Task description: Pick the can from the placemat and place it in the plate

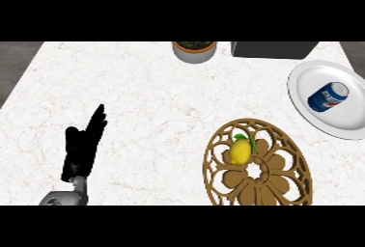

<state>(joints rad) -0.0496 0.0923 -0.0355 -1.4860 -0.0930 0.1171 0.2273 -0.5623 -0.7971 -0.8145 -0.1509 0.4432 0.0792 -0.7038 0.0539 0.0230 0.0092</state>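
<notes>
The can [329, 97] lies on its side in the plate [303, 84] at right, off the placemat [285, 185], so placement appears complete; left hand [80, 149], lower left, rests with fingers straight, nothing held.

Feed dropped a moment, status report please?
Left hand open, resting. Right hand out of view. Can lying in plate. Lemon on placemat, nothing blocking.

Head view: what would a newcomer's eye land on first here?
Probably the blue can lying on its side in the white plate at the right edge. Next, the yellow lemon on the round wooden openwork placemat at lower right. Then the robot's left hand, open with fingers up, at lower left on the pale counter.
</notes>
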